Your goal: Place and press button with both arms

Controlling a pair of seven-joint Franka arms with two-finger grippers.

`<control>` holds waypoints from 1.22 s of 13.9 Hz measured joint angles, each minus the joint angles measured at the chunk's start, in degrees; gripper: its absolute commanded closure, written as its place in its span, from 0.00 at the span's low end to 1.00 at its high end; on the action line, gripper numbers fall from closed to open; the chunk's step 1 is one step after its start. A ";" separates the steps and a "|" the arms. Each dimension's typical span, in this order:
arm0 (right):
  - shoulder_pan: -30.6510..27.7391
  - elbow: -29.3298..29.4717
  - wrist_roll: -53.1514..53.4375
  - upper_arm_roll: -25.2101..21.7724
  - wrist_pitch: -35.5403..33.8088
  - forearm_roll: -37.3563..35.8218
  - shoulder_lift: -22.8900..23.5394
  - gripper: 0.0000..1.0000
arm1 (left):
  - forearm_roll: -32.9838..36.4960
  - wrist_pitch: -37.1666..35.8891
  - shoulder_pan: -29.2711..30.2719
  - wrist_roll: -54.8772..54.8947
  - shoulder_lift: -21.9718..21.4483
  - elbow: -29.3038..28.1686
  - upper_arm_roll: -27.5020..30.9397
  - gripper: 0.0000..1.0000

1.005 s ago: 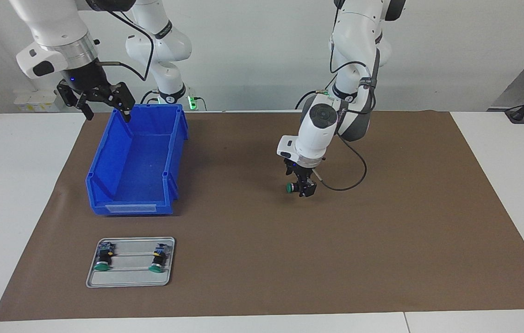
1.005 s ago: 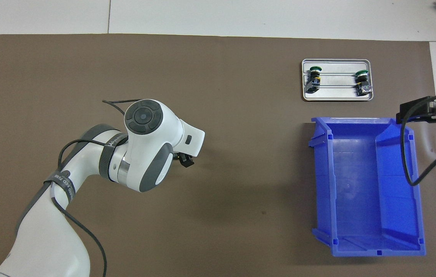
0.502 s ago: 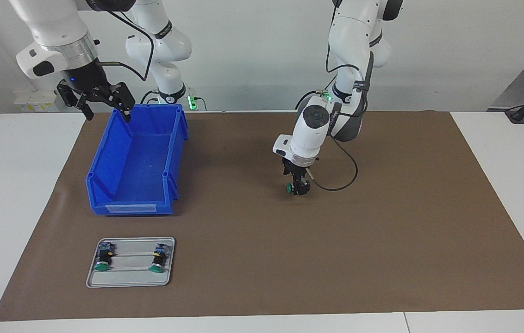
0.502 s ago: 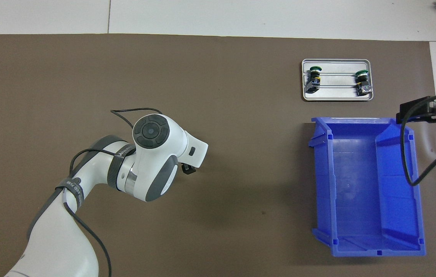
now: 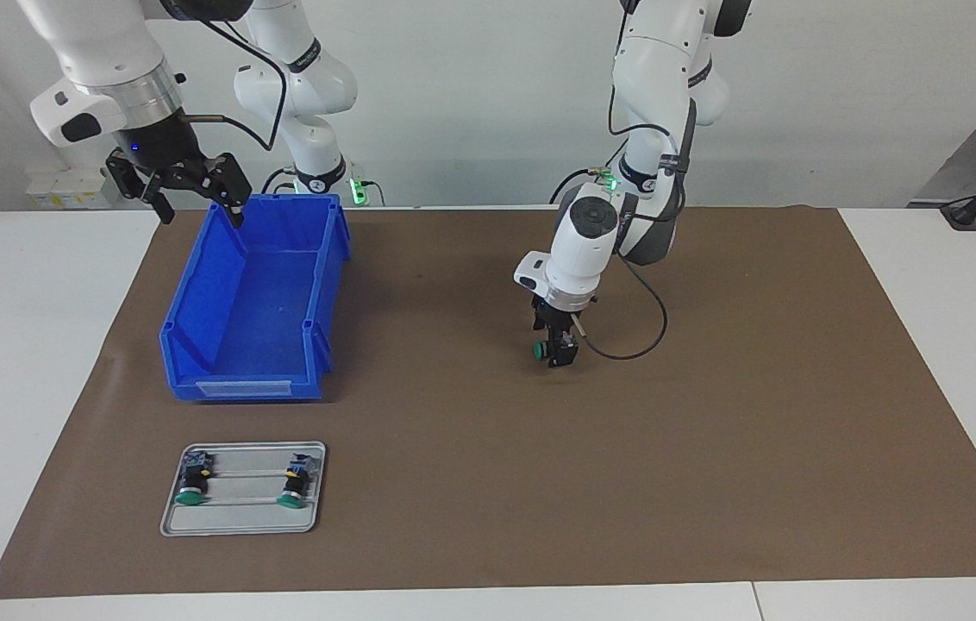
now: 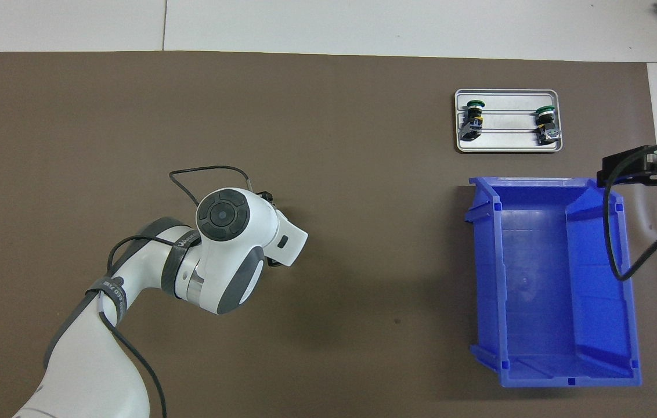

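Note:
The button (image 5: pixel 542 349), green cap on a black body, lies sideways between the fingers of my left gripper (image 5: pixel 559 352), which is shut on it low over the middle of the brown mat (image 5: pixel 712 431). Its cap points toward the right arm's end of the table. In the overhead view the left arm's wrist (image 6: pixel 230 232) hides the gripper and the button. My right gripper (image 5: pixel 202 220) hangs open and holds nothing, above the end of the blue bin (image 5: pixel 195 319) farthest from the robots; part of it shows at the overhead view's edge (image 6: pixel 648 168).
A grey metal tray (image 5: pixel 238 522) lies on the mat farther from the robots than the bin (image 6: pixel 482 278), with two look-alike buttons (image 5: pixel 191 483) (image 5: pixel 292 485) in it. The left arm's black cable (image 5: pixel 635 345) loops beside its gripper.
The left arm's wrist has swung and turned a little over the mat, while the button stays at nearly the same spot in its gripper. The right arm has not moved.

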 measured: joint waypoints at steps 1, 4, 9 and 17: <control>0.00 0.00 0.00 0.00 0.00 0.00 0.00 0.00 | 0.00 0.19 0.00 0.05 -0.06 -0.19 0.00 0.17; 0.00 0.00 0.00 0.00 0.00 0.00 0.00 0.00 | 0.00 0.37 0.00 0.07 -0.20 -0.22 -0.01 0.20; 0.00 0.00 0.00 0.00 0.00 0.00 0.00 0.00 | 0.00 1.02 -0.18 0.07 -0.19 -0.53 -0.19 0.29; 0.00 0.00 0.00 0.00 0.00 0.00 0.00 0.00 | 0.00 1.13 -0.57 0.07 -0.27 -0.72 -0.11 0.59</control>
